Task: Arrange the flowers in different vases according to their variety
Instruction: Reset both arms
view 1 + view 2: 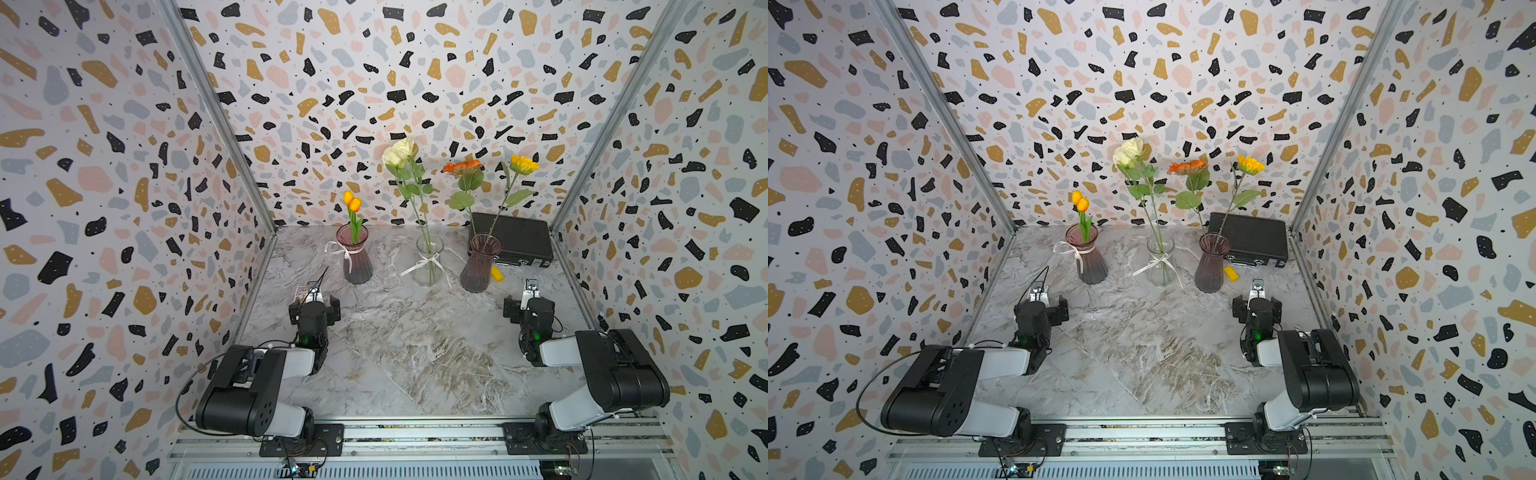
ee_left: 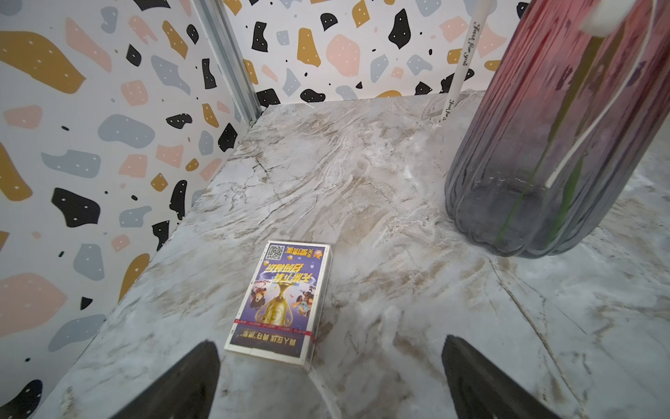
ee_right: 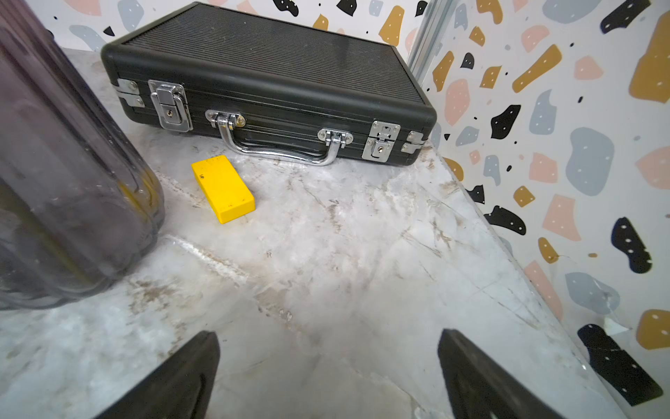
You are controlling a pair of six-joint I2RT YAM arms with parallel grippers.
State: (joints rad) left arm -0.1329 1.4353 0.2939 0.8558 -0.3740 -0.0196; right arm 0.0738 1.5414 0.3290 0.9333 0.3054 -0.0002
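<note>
Card box (image 2: 282,301) just ahead of left gripper (image 2: 328,341); tulip vase (image 2: 544,163) ahead-right, tulips (image 1: 352,201) in it. Block (image 3: 224,188) ahead of right gripper (image 3: 328,333), case (image 3: 268,65) behind block; daisy vase (image 3: 54,181) ahead-left, daisies (image 1: 461,166) in it. Rose vase (image 1: 429,259) between those vases, roses (image 1: 399,153) in it.

I am seeing soft, even, bright light everywhere, with only faint shadows lying on the marble table (image 1: 415,353). Both top views are bending at their edges. Nearest my wrist cameras, the purple-brown vase (image 3: 54,163) and pink-red vase (image 2: 544,127) are looking blurred.
</note>
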